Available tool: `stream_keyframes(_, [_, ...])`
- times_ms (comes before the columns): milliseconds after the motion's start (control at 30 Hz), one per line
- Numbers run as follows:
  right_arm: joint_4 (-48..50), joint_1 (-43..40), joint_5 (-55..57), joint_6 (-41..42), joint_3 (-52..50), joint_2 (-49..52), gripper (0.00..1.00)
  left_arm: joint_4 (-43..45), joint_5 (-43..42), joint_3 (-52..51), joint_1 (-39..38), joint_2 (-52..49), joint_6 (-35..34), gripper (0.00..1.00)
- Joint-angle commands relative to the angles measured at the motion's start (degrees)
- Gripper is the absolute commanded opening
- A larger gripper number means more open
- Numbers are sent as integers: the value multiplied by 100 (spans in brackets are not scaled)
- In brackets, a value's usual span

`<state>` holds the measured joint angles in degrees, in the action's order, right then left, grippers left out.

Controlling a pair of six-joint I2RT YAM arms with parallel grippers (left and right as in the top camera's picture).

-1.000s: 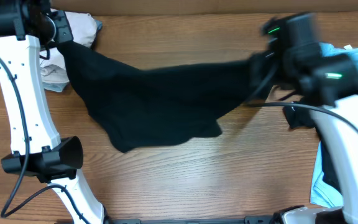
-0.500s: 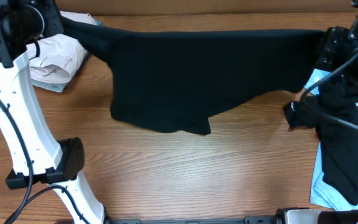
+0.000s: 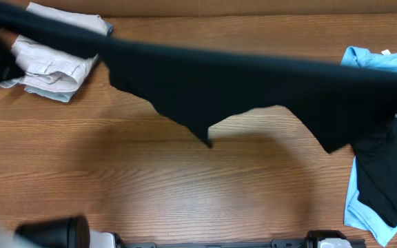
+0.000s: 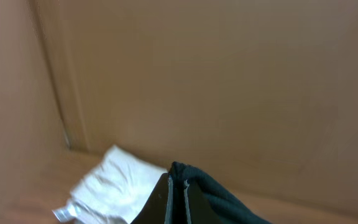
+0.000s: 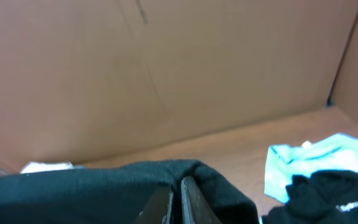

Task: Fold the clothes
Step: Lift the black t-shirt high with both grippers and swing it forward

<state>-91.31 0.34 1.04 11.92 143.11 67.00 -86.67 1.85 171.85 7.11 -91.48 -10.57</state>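
Note:
A black garment [image 3: 205, 83] is stretched wide and held high above the wooden table, spanning the whole overhead view, its lower edge hanging in points. My left gripper [image 4: 178, 186] is shut on one end of the black garment [image 4: 222, 196]. My right gripper [image 5: 176, 186] is shut on the other end of it [image 5: 86, 186]. Neither gripper itself shows in the overhead view.
A folded white and pale garment stack [image 3: 47, 62] lies at the back left and shows in the left wrist view [image 4: 114, 186]. A light blue garment [image 3: 381, 58] with a black printed garment [image 3: 384, 165] on it lies at the right edge. A cardboard wall [image 5: 166, 68] stands behind the table.
Both arms have lifted and pulled apart, raising the black garment off the table and stretching it taut toward the camera. The grippers have left the overhead view.

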Motion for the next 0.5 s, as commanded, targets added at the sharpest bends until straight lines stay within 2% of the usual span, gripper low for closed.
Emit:
stream_keyframes(0, [-306, -74, 308, -24, 411, -260, 4, 57, 739, 72, 35, 575, -85, 4])
stream_keyframes(67, [-575, -74, 323, -24, 636, -332, 4, 44, 922, 72, 35, 876, -83, 4])
stream_keyframes(267, [-575, -72, 59, -39, 619, -566, 4, -105, 1458, 66, 35, 1567, -83, 4])
stream_keyframes(467, [-568, -72, -269, 2, -525, -566, 4, -306, 1661, -289, 35, 1547, -105, 4])
